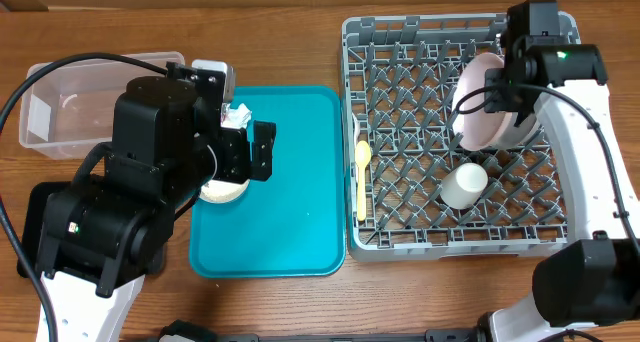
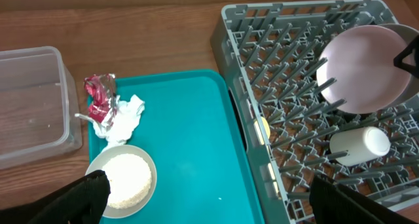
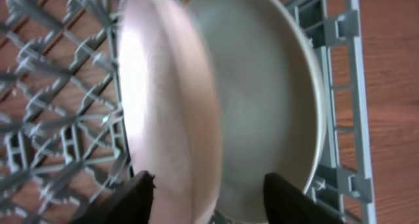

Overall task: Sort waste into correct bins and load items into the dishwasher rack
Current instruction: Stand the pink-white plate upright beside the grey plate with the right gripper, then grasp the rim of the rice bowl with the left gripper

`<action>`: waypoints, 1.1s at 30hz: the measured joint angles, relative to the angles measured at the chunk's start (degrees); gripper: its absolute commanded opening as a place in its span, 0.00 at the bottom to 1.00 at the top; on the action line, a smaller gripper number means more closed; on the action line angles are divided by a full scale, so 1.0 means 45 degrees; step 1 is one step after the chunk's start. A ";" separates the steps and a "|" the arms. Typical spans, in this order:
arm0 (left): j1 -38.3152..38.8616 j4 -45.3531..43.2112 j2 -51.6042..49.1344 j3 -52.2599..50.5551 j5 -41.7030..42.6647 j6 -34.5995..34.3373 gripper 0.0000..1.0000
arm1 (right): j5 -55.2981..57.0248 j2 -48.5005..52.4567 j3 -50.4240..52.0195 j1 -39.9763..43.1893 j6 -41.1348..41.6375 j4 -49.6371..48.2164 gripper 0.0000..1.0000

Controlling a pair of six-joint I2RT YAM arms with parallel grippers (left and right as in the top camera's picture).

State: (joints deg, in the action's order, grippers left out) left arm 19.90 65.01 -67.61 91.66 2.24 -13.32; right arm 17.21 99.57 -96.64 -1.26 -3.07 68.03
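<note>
At the far right corner of the dishwasher rack (image 3: 46, 126), the right hand (image 3: 209, 179) straddles the rim of the pinkish plate (image 3: 163, 106), fingers spread, not pinching. That plate stands on edge just beside the grey plate (image 3: 268, 99). Best to lift straight up, brushing neither. Left hand (image 2: 219, 204) hangs wide open above the teal tray (image 2: 190, 132).

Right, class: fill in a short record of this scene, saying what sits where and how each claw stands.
Dishwasher rack: pink plate and grey plate on edge, white cup lying down
Spoon: along rack's left edge
Teal tray: bowl of rice, red wrapper, napkin
Left claw: open, over tray
Right claw: open, astride pink plate
</note>
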 measured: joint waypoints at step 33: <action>0.0000 0.0729 -0.3235 -0.3492 -0.2302 -0.2725 0.69 | -1.0093 -0.4090 -0.3687 -0.0573 0.2351 0.3502 0.99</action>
State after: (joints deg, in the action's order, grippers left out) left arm 19.90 68.29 -82.17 75.94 -8.12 -25.58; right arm -28.21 81.17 -113.23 -3.84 7.51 83.79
